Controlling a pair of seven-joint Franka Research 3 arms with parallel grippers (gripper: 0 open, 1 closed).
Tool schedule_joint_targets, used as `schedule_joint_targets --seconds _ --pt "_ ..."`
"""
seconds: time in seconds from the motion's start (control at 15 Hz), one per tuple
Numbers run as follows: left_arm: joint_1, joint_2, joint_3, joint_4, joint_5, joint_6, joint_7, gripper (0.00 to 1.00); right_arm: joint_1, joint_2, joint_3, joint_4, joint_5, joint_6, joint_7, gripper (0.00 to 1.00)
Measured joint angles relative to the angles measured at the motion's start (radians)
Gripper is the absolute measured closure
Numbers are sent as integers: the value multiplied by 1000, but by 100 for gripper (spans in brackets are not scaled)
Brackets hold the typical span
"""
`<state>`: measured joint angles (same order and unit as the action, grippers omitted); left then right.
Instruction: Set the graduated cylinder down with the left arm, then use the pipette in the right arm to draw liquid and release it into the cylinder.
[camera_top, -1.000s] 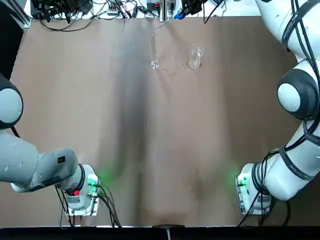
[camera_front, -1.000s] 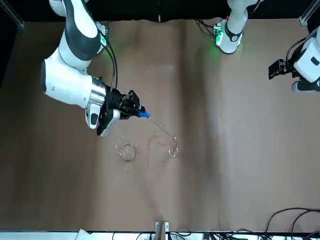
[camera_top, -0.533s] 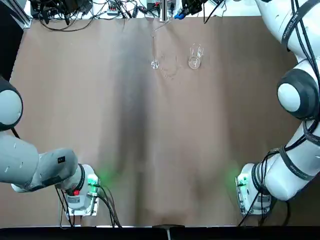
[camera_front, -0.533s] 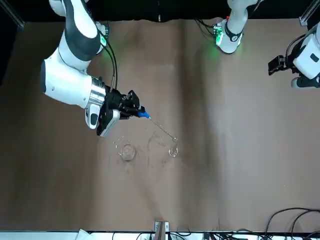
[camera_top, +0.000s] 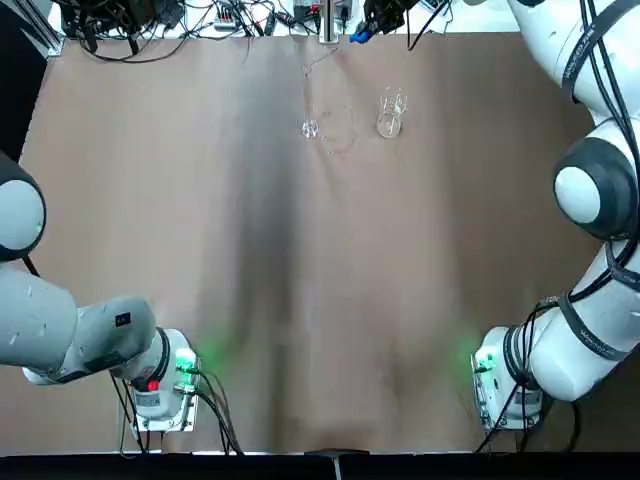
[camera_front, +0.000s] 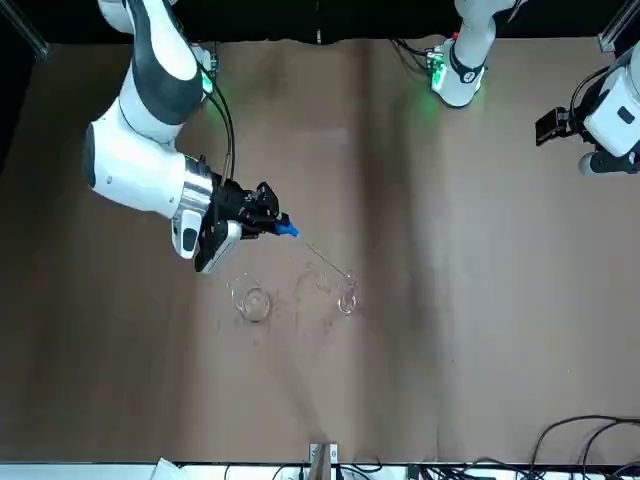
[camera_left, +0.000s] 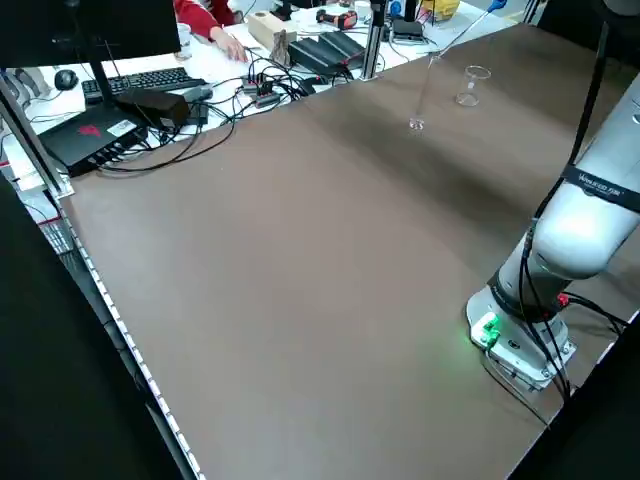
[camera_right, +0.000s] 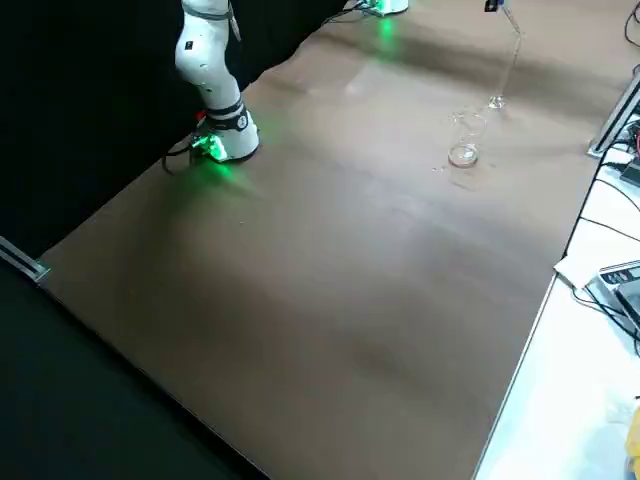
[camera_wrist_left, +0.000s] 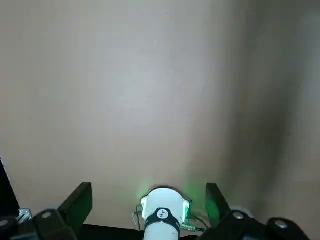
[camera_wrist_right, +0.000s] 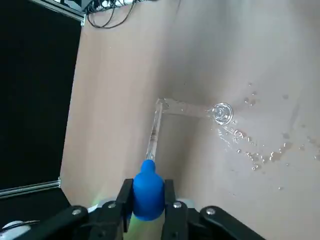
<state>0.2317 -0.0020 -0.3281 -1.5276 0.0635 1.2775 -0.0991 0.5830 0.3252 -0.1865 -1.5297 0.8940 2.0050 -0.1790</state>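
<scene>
Brown table (camera_front: 480, 300); right gripper (camera_wrist_right: 146, 200) clamps pipette (camera_wrist_right: 148, 189) over graduated cylinder (camera_front: 346, 300).

A wide brown surface (camera_top: 300, 300) fills the view, matte and slightly creased. Standing on it near the far edge, about midway along, is the graduated cylinder (camera_top: 309, 128), upright on its small round clear foot. Near it, toward the right side, stands a short clear beaker (camera_top: 389, 112). Scattered droplets (camera_wrist_right: 255, 155) wet the surface between and around the two glass pieces. The two arm bases are bolted at the near edge, the left base (camera_top: 165, 385) and the right base (camera_top: 505, 385), each glowing green.
</scene>
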Motion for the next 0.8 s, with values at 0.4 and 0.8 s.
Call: schedule_joint_targets --seconds 0.4,0.8 --pt "1 0 1 0 0 -2 0 0 17 12 1 -3 -17 0 0 71" --pt "0 0 1 0 0 -3 0 0 18 13 0 -1 -17 1 0 71"
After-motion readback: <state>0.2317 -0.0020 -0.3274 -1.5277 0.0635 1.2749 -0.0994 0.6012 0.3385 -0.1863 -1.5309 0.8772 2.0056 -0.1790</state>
